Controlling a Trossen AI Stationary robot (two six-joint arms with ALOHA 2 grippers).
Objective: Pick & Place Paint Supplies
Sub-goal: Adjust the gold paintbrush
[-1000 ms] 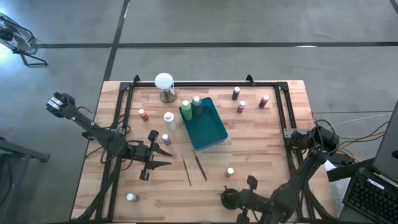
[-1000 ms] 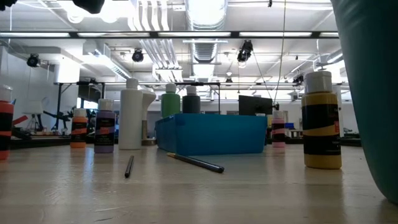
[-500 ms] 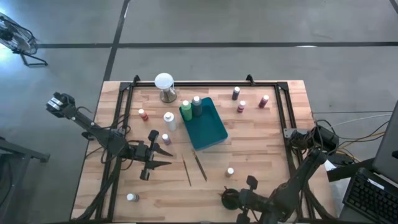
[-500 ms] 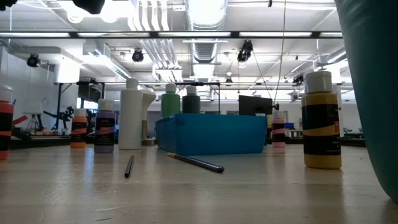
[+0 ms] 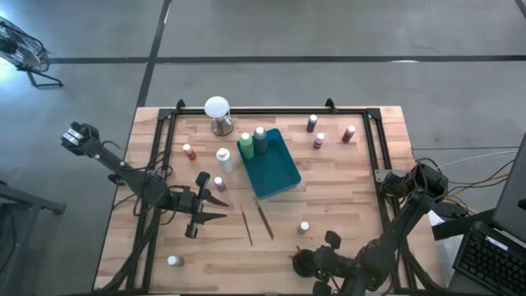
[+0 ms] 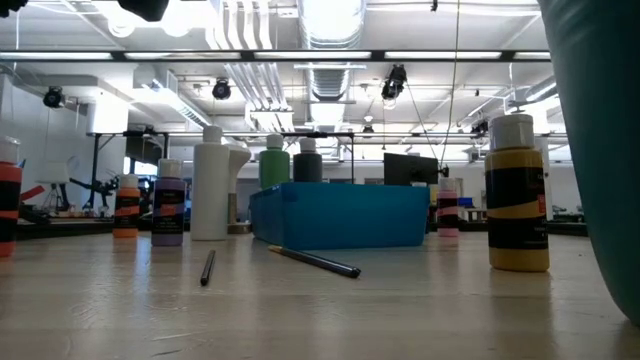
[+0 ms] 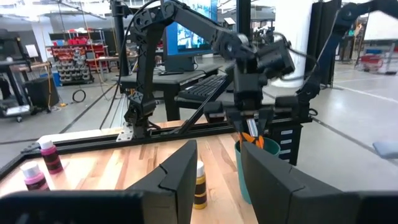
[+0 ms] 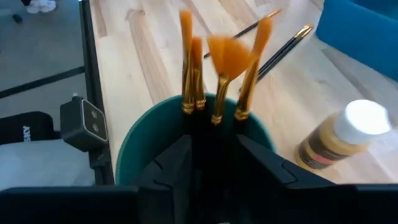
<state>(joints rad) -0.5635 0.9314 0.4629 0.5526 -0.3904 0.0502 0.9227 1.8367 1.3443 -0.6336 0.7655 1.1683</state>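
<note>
Four orange-bristled brushes [image 8: 217, 68] in cup [image 8: 134, 146], two brushes [image 5: 256, 222] on table [image 5: 345, 189]

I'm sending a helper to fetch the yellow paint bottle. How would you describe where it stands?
Start at the teal tray in the table's middle and go toward the near edge on the right arm's side. Past the two loose brushes, the yellow bottle stands alone beside a teal cup of brushes; it is the only mustard-coloured one.
</note>
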